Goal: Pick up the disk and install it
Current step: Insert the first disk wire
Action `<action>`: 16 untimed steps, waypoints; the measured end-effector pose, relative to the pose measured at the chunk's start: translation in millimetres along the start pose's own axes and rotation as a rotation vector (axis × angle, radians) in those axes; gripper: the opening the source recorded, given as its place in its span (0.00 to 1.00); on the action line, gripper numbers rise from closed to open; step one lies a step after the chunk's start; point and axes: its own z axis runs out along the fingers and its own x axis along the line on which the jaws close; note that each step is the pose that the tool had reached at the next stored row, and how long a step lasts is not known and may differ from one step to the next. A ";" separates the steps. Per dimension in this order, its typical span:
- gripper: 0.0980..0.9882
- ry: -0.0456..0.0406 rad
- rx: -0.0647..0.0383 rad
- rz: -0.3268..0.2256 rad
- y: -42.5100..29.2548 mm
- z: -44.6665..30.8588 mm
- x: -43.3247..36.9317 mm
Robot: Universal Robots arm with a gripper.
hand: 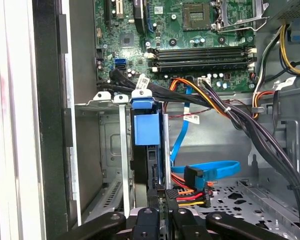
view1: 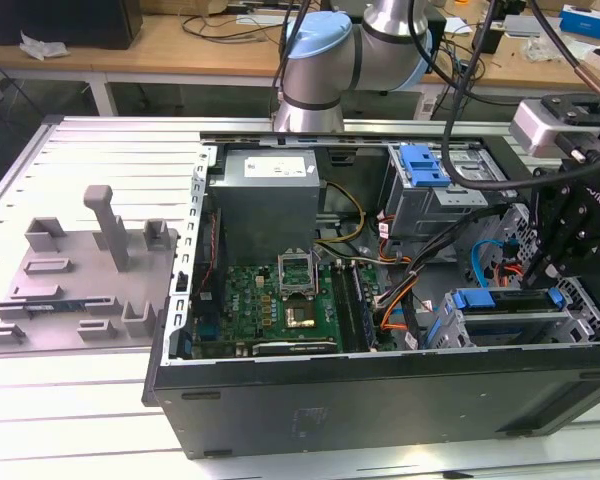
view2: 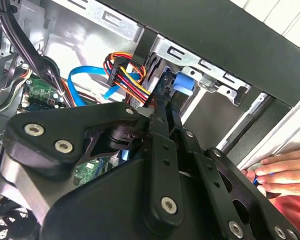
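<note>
Disk (view1: 504, 300) stands on edge in drive cage (view1: 580, 310), lower right of exterior view, inside open computer case (view1: 380, 400). Gripper (view2: 168, 104) at disk's edge, jaws slightly apart. Case lies on grey slotted metal table (view1: 90, 150). Grey fixture block (view1: 80, 280) at left, wooden bench (view1: 180, 45) behind. Disk label hidden. Cables (hand: 210, 102) crowd bay. Person's hand (view2: 282, 172) partly cut off in second wrist view.

We see the flat disk, framed by bright blue plastic rails (hand: 146, 125), standing on edge inside the grey sheet-metal drive cage (hand: 102, 150). The black gripper (hand: 165, 194) sits at one end of it. A flat blue data cable (hand: 210, 170) loops just beside the disk, and a bundle of black cables (hand: 250, 130) runs between it and the green motherboard (hand: 190, 45).
</note>
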 end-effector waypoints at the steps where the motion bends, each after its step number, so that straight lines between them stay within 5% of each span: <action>1: 0.08 0.0012 0.001 0.000 0.1 -0.2 -2.0; 7: 0.08 0.0094 0.021 0.022 0.1 -0.5 -4.3; 16: 0.08 0.0104 0.021 0.079 4.5 -0.5 -4.8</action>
